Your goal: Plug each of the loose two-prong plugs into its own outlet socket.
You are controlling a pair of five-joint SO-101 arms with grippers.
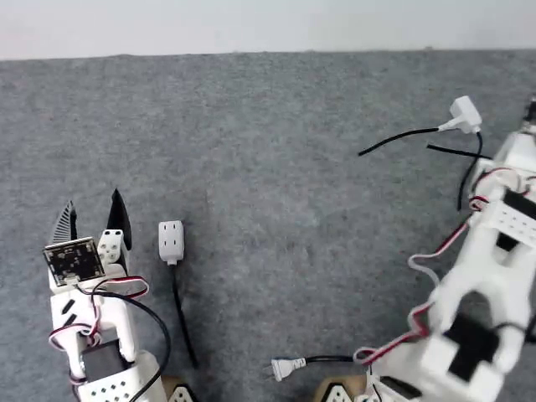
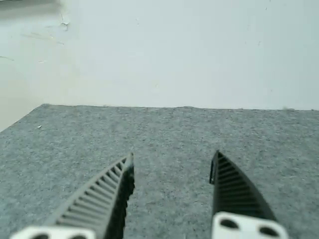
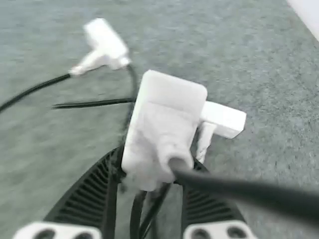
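Note:
My left gripper [image 1: 94,208] [image 2: 173,158] stands open over bare grey felt at the table's near left, with nothing between its fingers. Just right of it lies a white outlet socket [image 1: 171,240], its black cord trailing toward the front edge. A loose white two-prong plug [image 1: 288,368] lies at the front centre. My right gripper [image 3: 157,165] is shut on a white socket block [image 3: 164,127] with a black cord; a separate white piece [image 3: 223,119] lies on the felt behind the block. Beyond it lies another white plug [image 3: 104,46] [image 1: 465,114] on a black cord.
Grey felt [image 1: 293,193] covers the table up to a pale wall at the back. Black cords [image 1: 456,155] loop on the felt at the far right, close to the right arm [image 1: 490,276]. The middle of the felt offers free room.

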